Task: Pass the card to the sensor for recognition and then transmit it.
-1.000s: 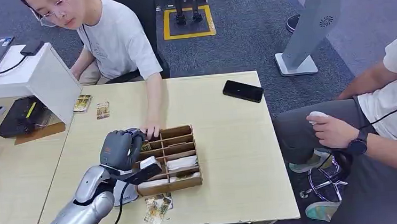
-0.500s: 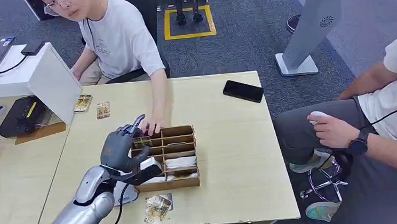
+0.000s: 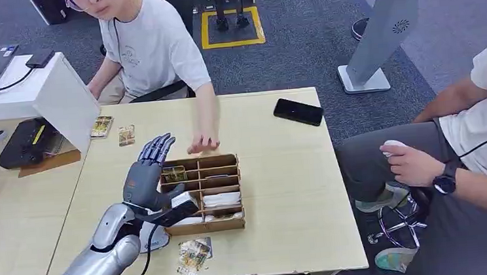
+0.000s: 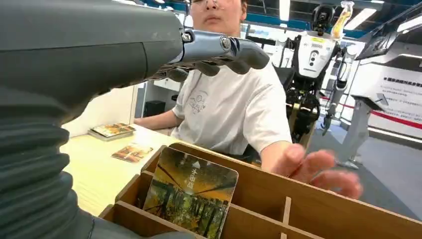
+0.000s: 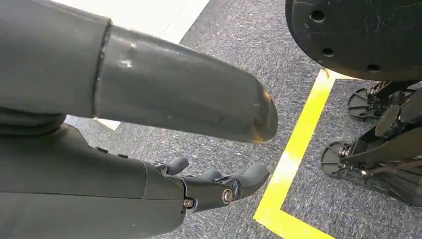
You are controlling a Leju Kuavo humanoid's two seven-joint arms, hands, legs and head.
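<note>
A card (image 3: 174,174) printed in green and orange stands upright in the far left slot of the wooden divider box (image 3: 225,224). My left hand (image 3: 146,174) hovers just left of that slot, fingers stretched out and apart, holding nothing. In the left wrist view the card (image 4: 191,191) leans in its slot of the box (image 4: 318,204) below my extended fingers (image 4: 224,50). A person's hand (image 3: 203,142) floats just past the box's far rim, blurred in the wrist view (image 4: 318,167). My right hand (image 5: 199,186) hangs over grey carpet with loose, empty fingers.
A black device (image 3: 28,142) sits under a slanted white panel (image 3: 60,93) at the far left. Two cards (image 3: 101,126) lie beside it, and more cards (image 3: 194,253) lie near the front edge. A black phone (image 3: 298,111) rests far right. A second person sits at the right.
My left hand has uncurled from over the box's left slots and its fingers now point up and away. The person's hand has pulled back from the box, leaving the card standing in the slot.
</note>
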